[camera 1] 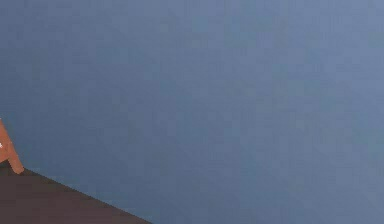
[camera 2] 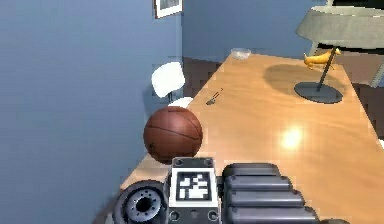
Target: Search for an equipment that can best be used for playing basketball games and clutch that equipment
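Brown basketball (camera 2: 173,134), perhaps on wooden table (camera 2: 262,112).

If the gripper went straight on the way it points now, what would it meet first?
Probably the basketball on the wooden table, just beyond the gripper; depth is unclear, so contact can't be judged.

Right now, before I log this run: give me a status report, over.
Gripper low in arm side view, hold unknown. Basketball at near edge of table, just beyond gripper. Nothing seen between; lamp stands farther along.
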You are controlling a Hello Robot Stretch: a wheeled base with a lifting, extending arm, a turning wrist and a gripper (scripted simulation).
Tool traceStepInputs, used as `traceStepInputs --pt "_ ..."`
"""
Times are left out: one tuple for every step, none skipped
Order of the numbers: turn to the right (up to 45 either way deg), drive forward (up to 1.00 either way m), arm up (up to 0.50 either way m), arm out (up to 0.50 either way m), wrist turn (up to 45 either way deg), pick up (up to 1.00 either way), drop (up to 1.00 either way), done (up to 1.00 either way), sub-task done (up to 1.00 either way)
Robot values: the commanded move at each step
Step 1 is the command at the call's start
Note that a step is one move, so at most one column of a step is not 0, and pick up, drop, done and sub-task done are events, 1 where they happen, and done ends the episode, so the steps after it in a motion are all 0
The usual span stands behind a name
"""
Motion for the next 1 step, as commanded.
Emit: traceStepInputs --pt "0.0 0.00 0.00 0.22 0.0 0.00 0.00 0.00 0.00"
